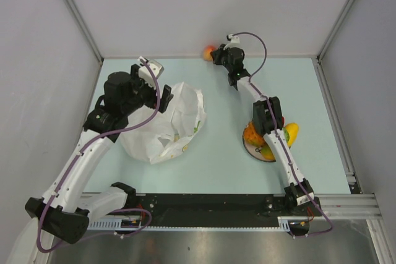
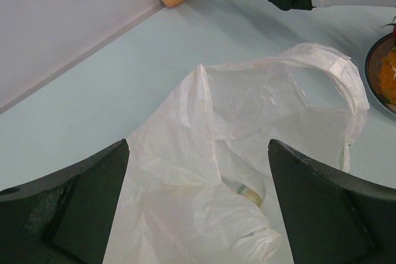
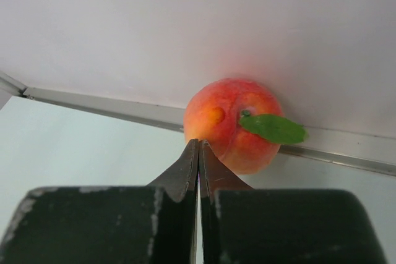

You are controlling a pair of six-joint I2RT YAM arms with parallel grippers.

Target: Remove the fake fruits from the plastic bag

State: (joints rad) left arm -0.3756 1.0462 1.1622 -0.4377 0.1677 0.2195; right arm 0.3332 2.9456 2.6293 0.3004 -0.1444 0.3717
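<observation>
Spotting the peach (image 3: 232, 125) at the far edge of the table (image 1: 297, 85), snug against the rail (image 3: 93, 104) at the foot of the back wall, with a green leaf (image 3: 273, 128) lying across its upper right. Meeting the right gripper (image 3: 198, 148) directly in front of it, fingers pressed flat together with nothing between them and the tips overlapping the peach's lower left in the wrist view; cannot tell whether touching or just short.

Finding the other fruits well apart from the peach, heaped on a round plate (image 1: 255, 153) right of the table's middle and partly hidden under the right arm: an orange pineapple (image 1: 250, 134), a yellow fruit (image 1: 291, 133) on the right side, something green (image 1: 267, 151) at the near rim, a glimpse of red (image 1: 283, 120) beside the arm.

Turning left to the plastic bag (image 1: 176, 122), crumpled on the table, white and crinkly, with one loop handle (image 2: 337, 66) standing up toward the plate. Making out a faint yellowish-green shape (image 2: 247, 195) through the film, too blurred to name.

Noting the left gripper (image 1: 162, 99) above the bag's left part, fingers (image 2: 80, 208) spread wide apart and holding nothing.
</observation>
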